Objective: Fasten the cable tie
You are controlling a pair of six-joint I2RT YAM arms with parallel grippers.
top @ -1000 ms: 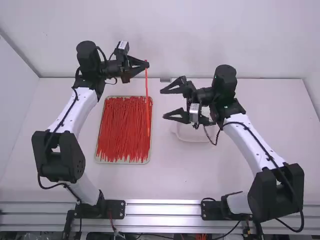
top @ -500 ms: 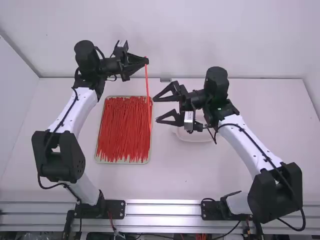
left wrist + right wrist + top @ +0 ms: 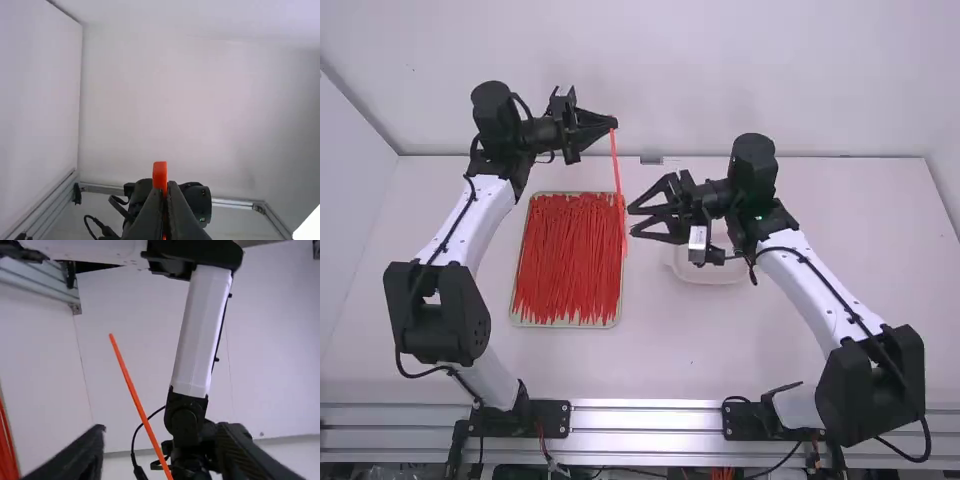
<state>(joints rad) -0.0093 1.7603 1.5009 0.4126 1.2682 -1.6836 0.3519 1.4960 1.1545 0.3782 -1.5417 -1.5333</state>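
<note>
One orange cable tie (image 3: 616,170) sticks out nearly level, pinched in the left end effector (image 3: 611,124), held over the far right corner of the tray (image 3: 568,325) on the surface (image 3: 420,250). Right end effector (image 3: 631,219): fingers spread, just right of the tie.

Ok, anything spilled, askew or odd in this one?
Nothing stands out. The spare ties lie stacked in the tray, and one tie sticks out nearly level from the shut left gripper beside the open right gripper.

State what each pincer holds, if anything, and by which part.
Left pincer grips one orange cable tie near one end; right pincer is open, holding nothing.
</note>
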